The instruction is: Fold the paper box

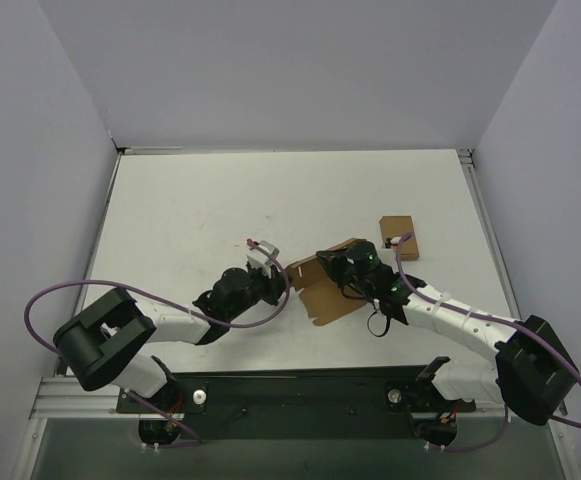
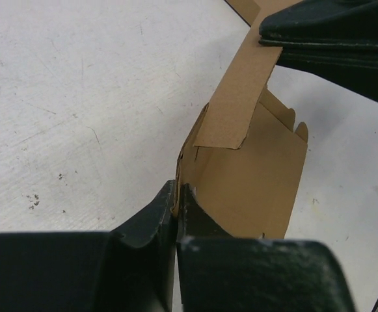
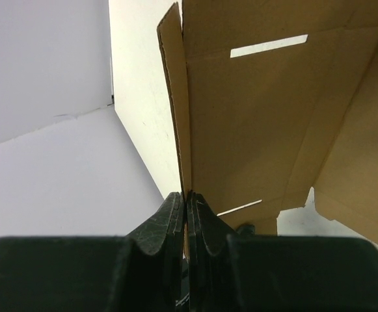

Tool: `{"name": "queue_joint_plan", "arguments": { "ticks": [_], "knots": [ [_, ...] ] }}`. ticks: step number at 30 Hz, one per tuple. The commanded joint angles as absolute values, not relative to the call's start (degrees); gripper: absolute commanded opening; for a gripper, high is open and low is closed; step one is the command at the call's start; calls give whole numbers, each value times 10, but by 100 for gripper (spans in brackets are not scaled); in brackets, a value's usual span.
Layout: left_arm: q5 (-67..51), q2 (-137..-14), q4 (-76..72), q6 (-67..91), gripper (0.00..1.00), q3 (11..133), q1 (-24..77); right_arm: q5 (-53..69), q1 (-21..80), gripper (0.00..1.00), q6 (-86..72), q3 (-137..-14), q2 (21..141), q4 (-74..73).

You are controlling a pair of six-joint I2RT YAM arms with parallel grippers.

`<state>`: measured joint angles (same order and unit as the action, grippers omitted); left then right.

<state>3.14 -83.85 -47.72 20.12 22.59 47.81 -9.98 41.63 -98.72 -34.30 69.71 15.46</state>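
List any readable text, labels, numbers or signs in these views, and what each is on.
None readable.
The paper box is plain brown on every face shown, with only creases, slots and notches.
The smaller cardboard piece also looks blank, though it is small in the top view.
The table shows only scuffs and specks, no print.

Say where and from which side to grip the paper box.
Pinch a thin panel of the paper box edge-on, from its left or right end: its walls are single sheets, the whole wider than the jaws. The left end effector and right end effector grip so.
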Motion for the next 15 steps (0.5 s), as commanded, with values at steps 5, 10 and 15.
{"name": "queue_joint_plan", "arguments": {
  "ticks": [5, 10, 15],
  "knots": [
    [5, -827, -495, 199, 0, 258, 476, -75, 405, 0, -924, -352, 686, 186],
    [4, -799, -334, 222, 0, 294, 459, -61, 395, 24, -826, -336, 655, 191],
    [-32, -764, -183, 270, 0, 332, 412, -73, 398, 57, -695, -313, 594, 195]
  ]
}}
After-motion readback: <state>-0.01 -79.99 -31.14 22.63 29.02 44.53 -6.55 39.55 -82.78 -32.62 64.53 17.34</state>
